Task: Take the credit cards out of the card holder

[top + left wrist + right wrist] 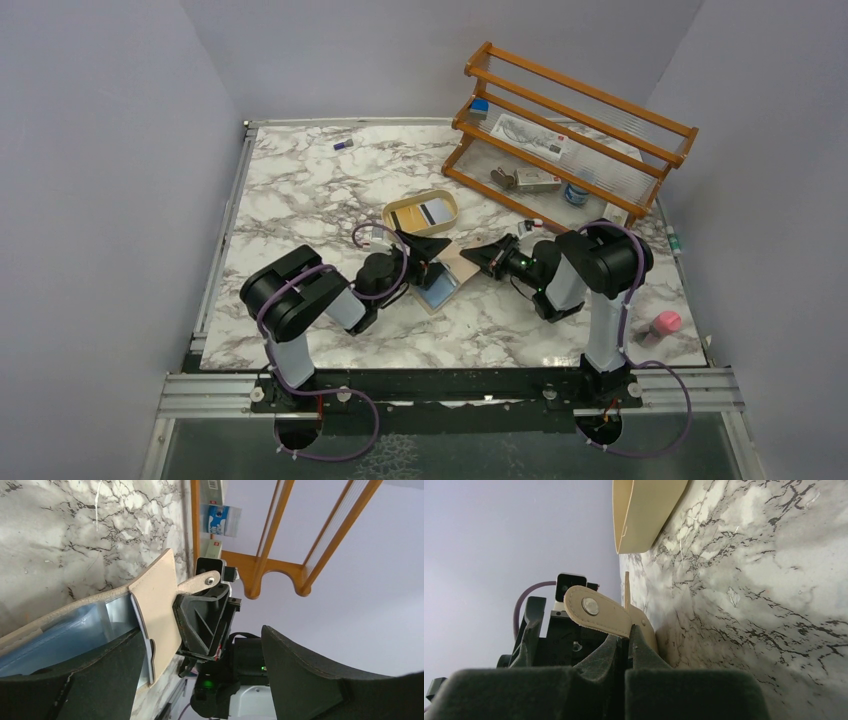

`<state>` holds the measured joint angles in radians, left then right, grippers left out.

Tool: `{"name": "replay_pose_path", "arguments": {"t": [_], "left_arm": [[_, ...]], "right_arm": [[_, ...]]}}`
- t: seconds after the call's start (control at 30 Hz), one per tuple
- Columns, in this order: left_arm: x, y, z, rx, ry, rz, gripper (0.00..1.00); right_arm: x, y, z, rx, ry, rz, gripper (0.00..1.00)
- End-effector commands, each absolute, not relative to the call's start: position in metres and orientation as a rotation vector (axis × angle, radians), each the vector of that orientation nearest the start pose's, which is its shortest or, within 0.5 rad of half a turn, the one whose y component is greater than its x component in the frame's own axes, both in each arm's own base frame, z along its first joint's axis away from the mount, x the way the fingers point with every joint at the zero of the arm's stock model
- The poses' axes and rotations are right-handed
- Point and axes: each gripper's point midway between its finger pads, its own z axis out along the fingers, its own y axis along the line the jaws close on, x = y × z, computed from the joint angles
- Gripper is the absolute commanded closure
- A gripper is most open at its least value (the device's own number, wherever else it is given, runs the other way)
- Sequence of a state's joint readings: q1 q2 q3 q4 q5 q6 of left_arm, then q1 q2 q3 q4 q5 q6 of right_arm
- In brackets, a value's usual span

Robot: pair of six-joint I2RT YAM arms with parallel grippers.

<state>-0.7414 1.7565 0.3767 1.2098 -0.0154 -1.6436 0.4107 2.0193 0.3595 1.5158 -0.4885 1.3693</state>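
The card holder (452,268) lies open on the worktop (300,190) between the two arms. The right pincer (628,640) is clamped together on its snap tab (596,612), lifting that edge. The left pincer (428,252) has its fingers wide apart and grips nothing. The blue card (60,637) sits in its pocket directly in front of it, towards one finger. The holder's long axis runs from one pincer to the other, so the left arm is nearer the card and is probably the one to pull it out. A pale card (430,212) lies in the oval tray (392,215) just beyond.
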Motion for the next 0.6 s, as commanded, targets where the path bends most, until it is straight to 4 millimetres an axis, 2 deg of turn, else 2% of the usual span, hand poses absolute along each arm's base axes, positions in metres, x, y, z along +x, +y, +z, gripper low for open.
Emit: {"name": "replay_pose_path", "arguments": {"t": [0.0,0.17,0.33,0.57], "left_arm": [[0.285,-0.320,0.146,-0.919,1.673,-1.834,0.17],[0.286,-0.327,0.144,-0.923,1.662,-1.829,0.17],[0.291,-0.325,0.138,-0.949,1.656,-1.770,0.17],[0.298,-0.334,0.143,-0.943,1.629,-1.777,0.17]], "right_arm": [[0.294,0.269,0.130,0.273,1.700,1.782,0.99],[0.291,0.268,0.135,0.250,1.685,1.776,0.99],[0.289,0.268,0.140,0.234,1.673,1.775,1.00],[0.282,0.277,0.136,0.225,1.691,1.785,1.00]]}}
